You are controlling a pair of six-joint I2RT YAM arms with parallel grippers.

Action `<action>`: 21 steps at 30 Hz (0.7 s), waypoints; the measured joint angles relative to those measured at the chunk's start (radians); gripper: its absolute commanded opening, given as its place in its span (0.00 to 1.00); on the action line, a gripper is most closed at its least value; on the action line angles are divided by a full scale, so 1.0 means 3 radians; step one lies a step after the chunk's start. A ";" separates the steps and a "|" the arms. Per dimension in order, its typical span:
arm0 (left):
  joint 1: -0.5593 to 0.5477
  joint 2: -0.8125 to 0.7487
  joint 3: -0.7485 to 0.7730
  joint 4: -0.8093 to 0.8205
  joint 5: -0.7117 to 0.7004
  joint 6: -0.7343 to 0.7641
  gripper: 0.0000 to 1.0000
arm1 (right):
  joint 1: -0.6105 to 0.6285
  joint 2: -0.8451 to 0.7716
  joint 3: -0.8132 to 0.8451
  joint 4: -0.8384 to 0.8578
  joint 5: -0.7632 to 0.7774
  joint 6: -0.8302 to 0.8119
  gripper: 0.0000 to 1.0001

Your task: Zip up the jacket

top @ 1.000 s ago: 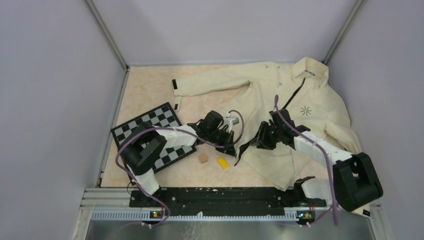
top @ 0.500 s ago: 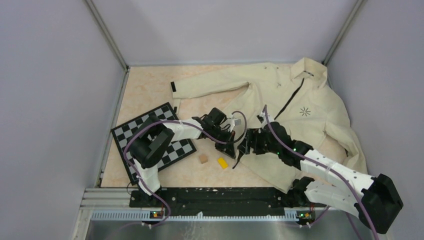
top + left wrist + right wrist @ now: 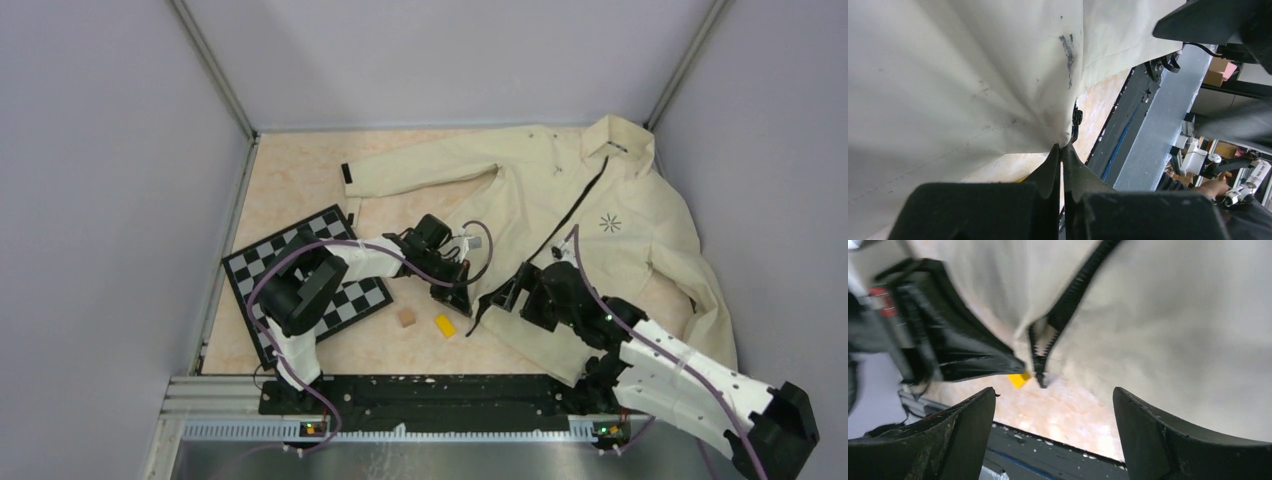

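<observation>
Cream fabric jacket (image 3: 540, 180) hem is pinched by left gripper (image 3: 1063, 148) | right gripper (image 3: 1054, 397) is held spread before dark zipper (image 3: 1073, 295).

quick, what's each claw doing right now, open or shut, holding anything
left claw: closed, pinching the bottom edge of the jacket
right claw: open, holding nothing

- table (image 3: 290, 180): pale peach marbled top
- jacket (image 3: 640, 250): cream, spread over the right half
- checkerboard (image 3: 290, 243): flat, left
- tan cube (image 3: 406, 317), yellow block (image 3: 445, 325): near the jacket's hem
</observation>
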 measured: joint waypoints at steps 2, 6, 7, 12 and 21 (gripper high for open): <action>0.0003 0.0000 -0.0003 0.0009 0.0014 -0.0023 0.00 | 0.0028 -0.0223 -0.0064 0.0233 -0.0001 -0.0251 0.83; 0.0006 0.0000 -0.0003 0.0025 0.0051 -0.0046 0.00 | 0.0516 -0.0403 -0.0420 0.1049 0.0046 -0.0867 0.88; 0.0009 0.0000 -0.0003 0.0028 0.0057 -0.0046 0.00 | 0.0844 -0.0417 -0.0543 0.1296 0.0202 -0.1183 0.87; 0.0033 0.0019 -0.0003 0.0032 0.0062 -0.0045 0.00 | 0.1798 -0.0186 -0.0687 0.1985 0.0582 -0.2681 0.85; 0.0085 0.0079 -0.0003 0.0011 0.0066 -0.0033 0.00 | 0.1896 0.0117 -0.0456 0.2069 0.0252 -0.5282 0.68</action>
